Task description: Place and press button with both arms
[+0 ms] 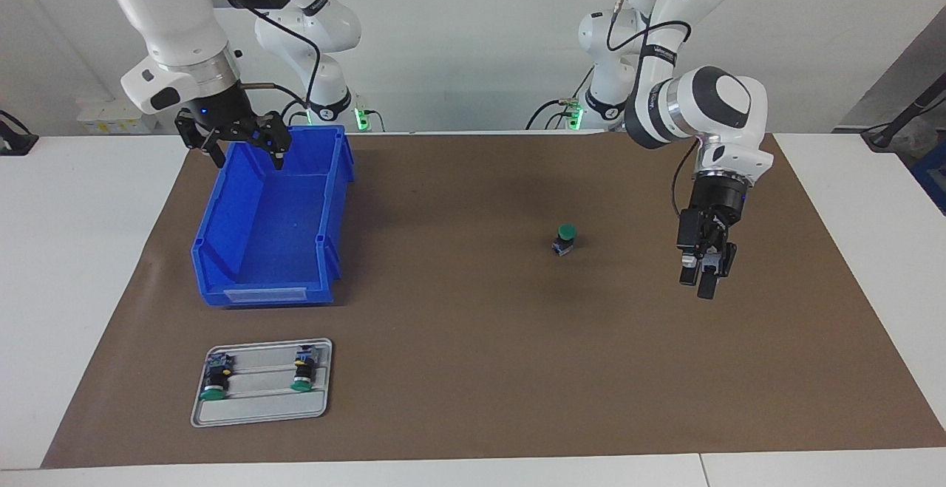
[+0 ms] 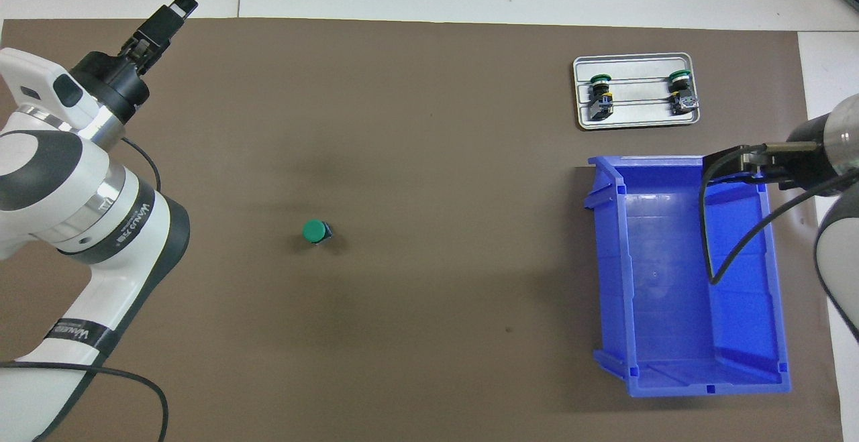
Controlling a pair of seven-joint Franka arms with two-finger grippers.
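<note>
A green-capped button [image 1: 565,238] stands upright on the brown mat near the table's middle; it also shows in the overhead view [image 2: 315,231]. My left gripper [image 1: 703,280] hangs above the mat, beside the button toward the left arm's end and well apart from it, fingers part open and empty; it shows in the overhead view too [image 2: 176,9]. My right gripper [image 1: 244,148] is open and empty over the tray-side end of the blue bin [image 1: 211,213], and shows in the overhead view [image 2: 738,163].
The blue bin [image 2: 609,261] is empty. A grey tray [image 1: 259,417] farther from the robots than the bin holds two more green-capped buttons lying on their sides [image 1: 214,382] [image 1: 301,371]; the tray shows in the overhead view [image 2: 637,123].
</note>
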